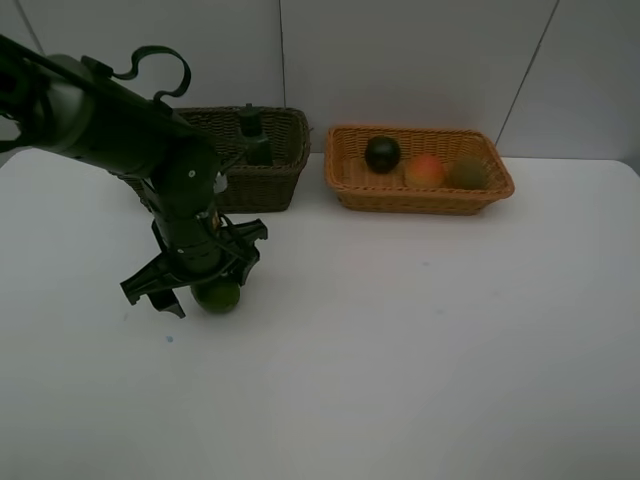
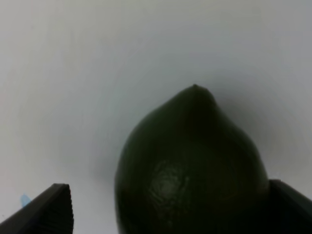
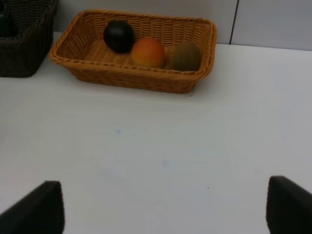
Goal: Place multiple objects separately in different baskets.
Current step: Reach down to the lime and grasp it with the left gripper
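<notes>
We see the round green fruit (image 2: 190, 170) resting on the white desk (image 1: 420, 350), between the wide-spread jaws of the left end effector (image 1: 200, 290), not yet gripped. We judge it firm, light and smooth, apt to roll, so we would close across its widest middle. The right end effector (image 3: 163, 207) is wide open, holding nothing.

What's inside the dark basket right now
In the dark basket, only a dark pump bottle shows, standing upright near the back. The front wall and the left arm hide the rest of the inside, so anything lying lower cannot be seen.
</notes>
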Robot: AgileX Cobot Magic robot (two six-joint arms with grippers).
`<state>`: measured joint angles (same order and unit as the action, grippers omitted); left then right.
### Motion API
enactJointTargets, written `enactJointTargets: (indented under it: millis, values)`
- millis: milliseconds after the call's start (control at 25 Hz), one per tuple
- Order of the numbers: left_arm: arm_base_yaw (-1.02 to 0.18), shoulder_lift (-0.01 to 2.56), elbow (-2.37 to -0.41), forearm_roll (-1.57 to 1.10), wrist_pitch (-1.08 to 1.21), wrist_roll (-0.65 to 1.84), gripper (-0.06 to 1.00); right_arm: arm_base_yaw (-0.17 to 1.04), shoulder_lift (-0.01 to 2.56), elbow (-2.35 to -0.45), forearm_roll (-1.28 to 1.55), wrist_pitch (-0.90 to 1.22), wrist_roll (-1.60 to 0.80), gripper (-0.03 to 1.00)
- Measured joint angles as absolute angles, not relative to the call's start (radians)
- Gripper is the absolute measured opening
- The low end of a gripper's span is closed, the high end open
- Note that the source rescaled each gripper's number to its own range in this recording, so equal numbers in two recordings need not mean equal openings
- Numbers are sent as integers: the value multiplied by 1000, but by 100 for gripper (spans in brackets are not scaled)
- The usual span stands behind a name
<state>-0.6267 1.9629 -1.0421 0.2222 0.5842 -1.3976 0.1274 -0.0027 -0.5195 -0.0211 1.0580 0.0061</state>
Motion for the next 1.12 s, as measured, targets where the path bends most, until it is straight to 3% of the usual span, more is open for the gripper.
enactJointTargets:
  millis: [520, 600, 720, 1120]
  values:
    - [-627, 1964, -1042, 223, 582, -1398, 100, 127, -3, -519, -21, 1058, 6, 100]
    - [-627, 1964, -1042, 225, 582, -1398, 93, 127, -3, -519, -21, 1058, 6, 100]
    - [-627, 1964, -1042, 225, 578, -1398, 55, 127, -3, -519, -21, 1058, 6, 100]
    - [-627, 1964, -1042, 217, 561, -1397, 56, 127, -3, -519, -21, 1058, 6, 100]
